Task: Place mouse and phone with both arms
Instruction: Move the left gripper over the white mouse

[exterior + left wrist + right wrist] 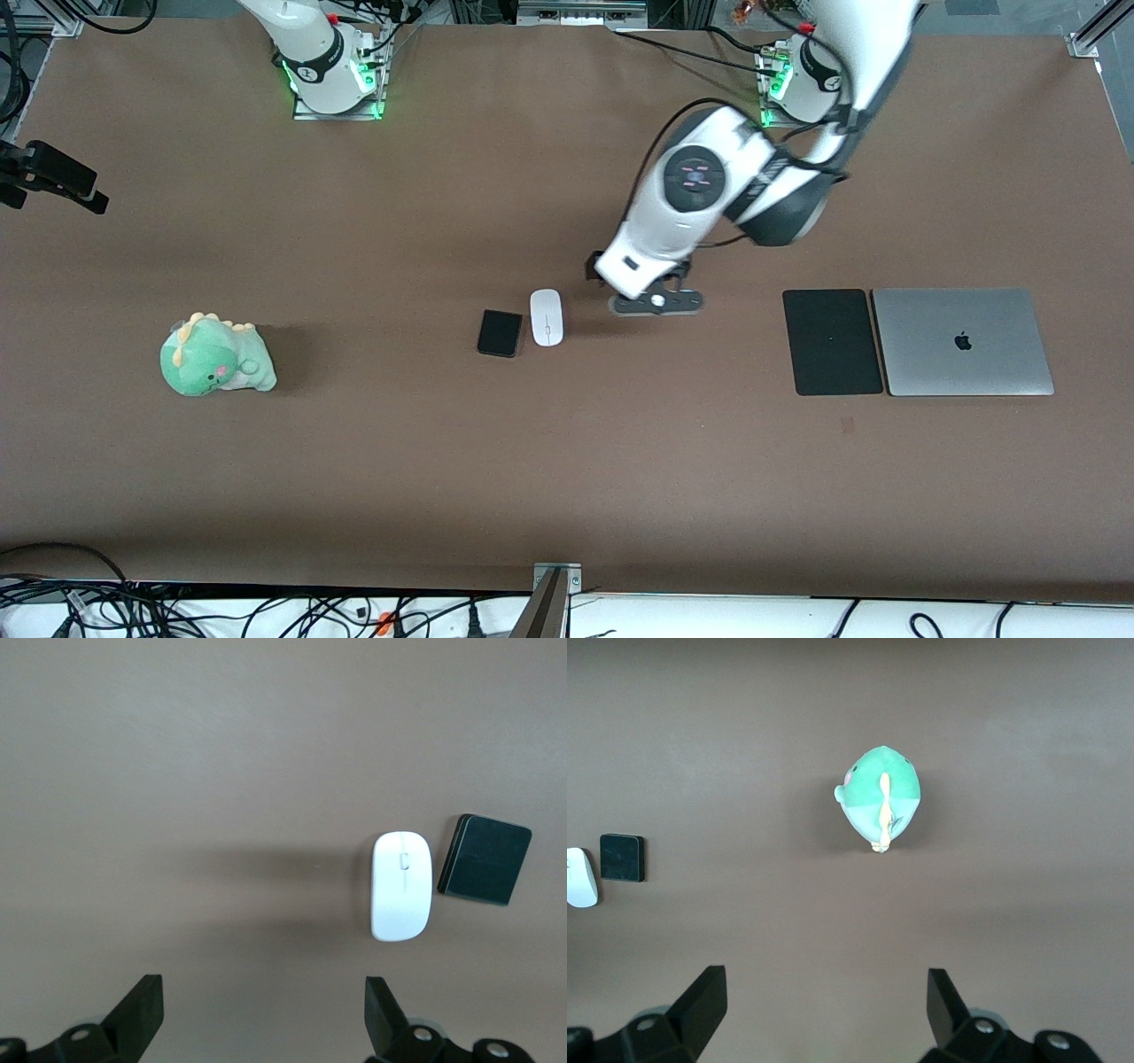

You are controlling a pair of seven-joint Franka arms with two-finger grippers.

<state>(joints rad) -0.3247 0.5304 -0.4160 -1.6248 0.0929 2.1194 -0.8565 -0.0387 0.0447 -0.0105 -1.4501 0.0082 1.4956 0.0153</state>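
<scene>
Hovering open: left gripper (263, 1014) by mouse (547, 317) & phone (500, 333).

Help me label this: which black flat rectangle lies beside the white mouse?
The small glossy black phone, beside the white oval mouse; the larger matte black pad adjoins the silver laptop.

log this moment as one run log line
left pincer: open, over table beside mouse | right pincer: open, above plush | phone: beside mouse, ungrasped
</scene>
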